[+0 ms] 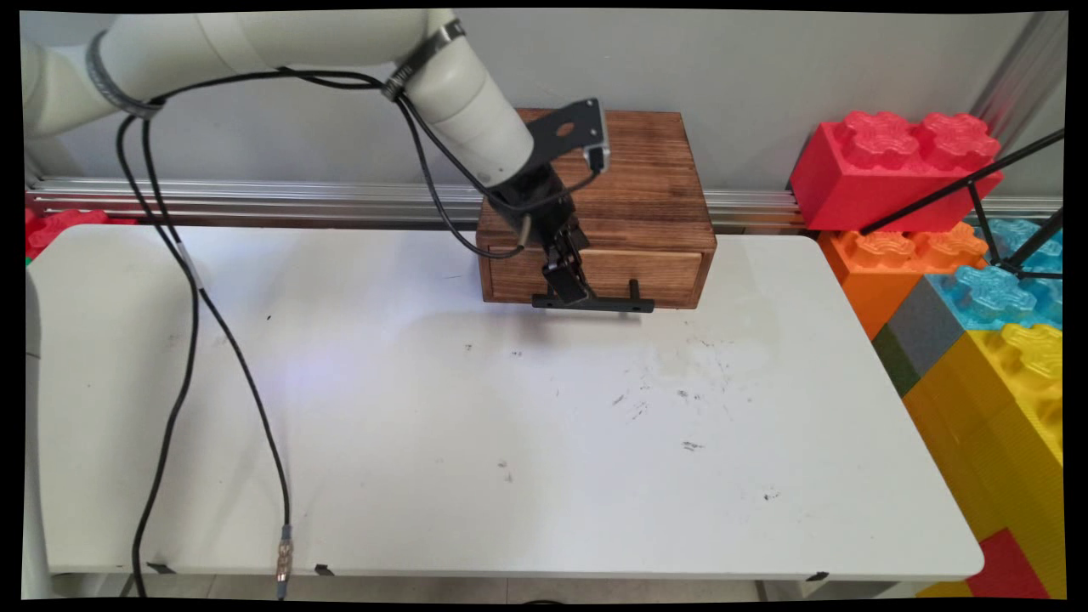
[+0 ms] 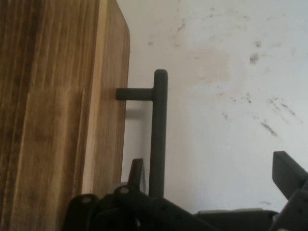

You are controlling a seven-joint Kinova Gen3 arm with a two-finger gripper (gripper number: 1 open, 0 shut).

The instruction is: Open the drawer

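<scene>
I see my end effector [image 1: 571, 285], fingers spread, straddling the black handle [image 1: 595, 303] of the wooden drawer box [image 1: 646, 204], drawer shut.

Even, soft daylight fills both views, bright on the white desk [image 1: 510, 442]. A faint shadow lies on the desk just before the box [image 1: 612, 221] at its far edge. The main view bows at its edges. The hand view is slightly soft close up.
</scene>
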